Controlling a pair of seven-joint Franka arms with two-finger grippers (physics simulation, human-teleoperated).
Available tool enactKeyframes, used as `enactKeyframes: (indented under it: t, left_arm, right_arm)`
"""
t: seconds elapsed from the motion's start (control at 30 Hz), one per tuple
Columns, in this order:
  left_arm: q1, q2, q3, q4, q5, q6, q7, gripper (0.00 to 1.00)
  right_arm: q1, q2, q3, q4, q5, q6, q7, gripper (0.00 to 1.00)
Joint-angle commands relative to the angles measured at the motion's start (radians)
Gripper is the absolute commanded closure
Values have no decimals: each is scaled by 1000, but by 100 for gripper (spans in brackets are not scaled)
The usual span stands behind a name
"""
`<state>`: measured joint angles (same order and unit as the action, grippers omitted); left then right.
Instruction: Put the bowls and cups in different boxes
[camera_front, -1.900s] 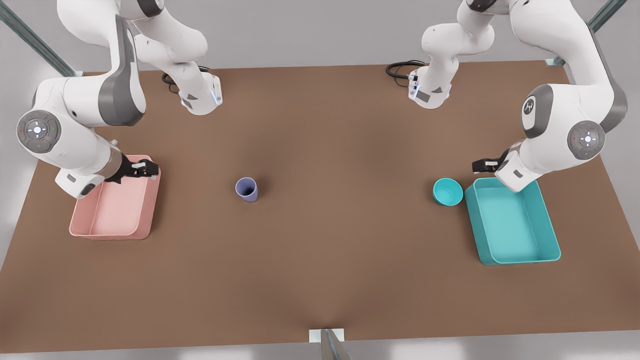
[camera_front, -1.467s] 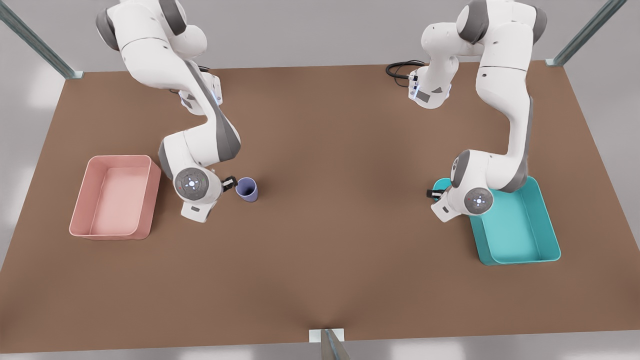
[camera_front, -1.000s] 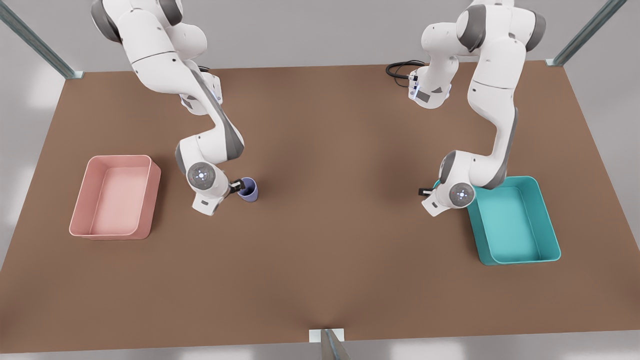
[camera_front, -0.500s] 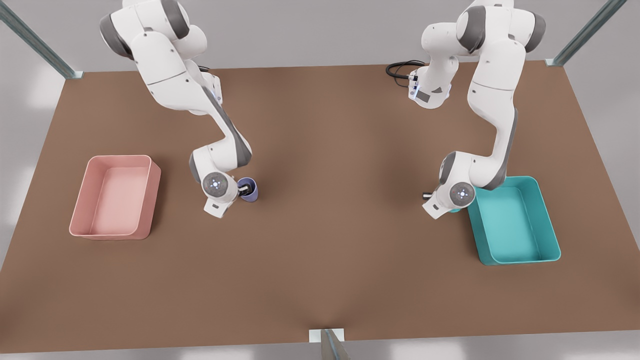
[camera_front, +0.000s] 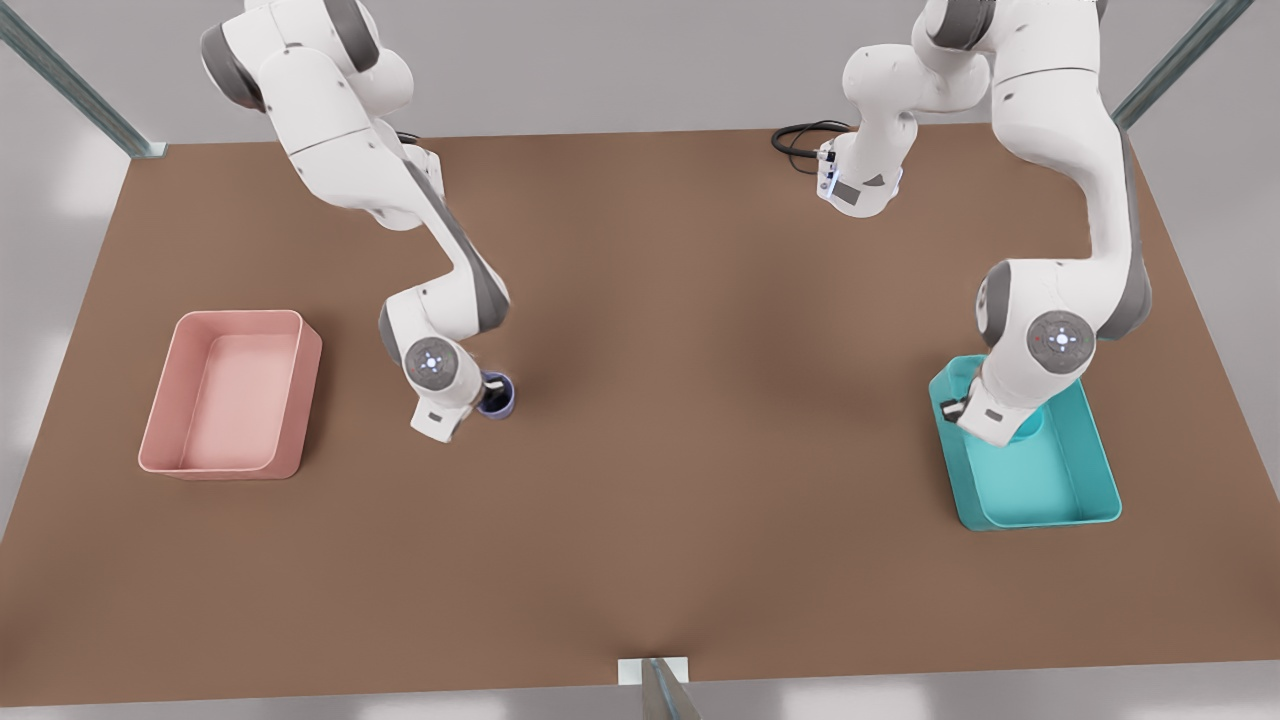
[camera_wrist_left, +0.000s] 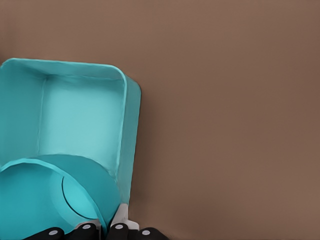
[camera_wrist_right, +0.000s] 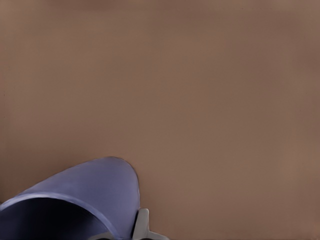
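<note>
The teal bowl hangs over the far-left part of the teal box, at the front view's right. My left gripper is shut on the bowl's rim. On the brown table left of centre, the lavender cup has my right gripper shut on its rim, one finger inside it. The pink box sits empty at the front view's left.
Both arm bases stand at the table's far edge, with a black cable beside the base on the front view's right. A small metal bracket sits at the middle of the near edge.
My left gripper took the bowl off the table and carried it rightward in the front view over the teal box. My right gripper reached the cup and shut on its rim.
</note>
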<state>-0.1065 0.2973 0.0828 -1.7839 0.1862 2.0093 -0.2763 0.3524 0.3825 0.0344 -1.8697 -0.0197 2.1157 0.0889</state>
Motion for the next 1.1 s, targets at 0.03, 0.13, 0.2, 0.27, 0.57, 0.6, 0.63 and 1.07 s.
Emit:
enactKeyframes:
  t: [0.03,0.13,0.2,0.27,0.57,0.6,0.63,1.07]
  left_arm:
    - [30,39,41,-5,7,23,-60,79]
    - [74,92,43,-12,6,83,-60,79]
    - [97,128,43,-15,6,117,-60,79]
    - [103,163,43,-19,6,144,-60,79]
    - [156,292,43,-19,12,267,-58,79]
    - [159,307,43,-17,10,286,-60,79]
    - [166,315,43,-17,10,306,-58,75]
    - [90,-32,-41,135,-177,-219,-57,0]
  right_arm:
    - [-79,-74,-8,76,-8,-183,-239,79]
    - [-262,-99,-14,141,-20,-183,-534,79]
    - [-365,-80,-14,187,-60,-178,-687,79]
    - [-449,-41,-14,221,-72,-177,-759,79]
    - [-682,42,-27,219,-69,-186,-1045,79]
    - [-690,47,-33,207,-71,-180,-1046,79]
    - [-690,47,-36,187,-95,-137,-1048,79]
    - [-696,102,-76,60,-101,73,-1049,0]
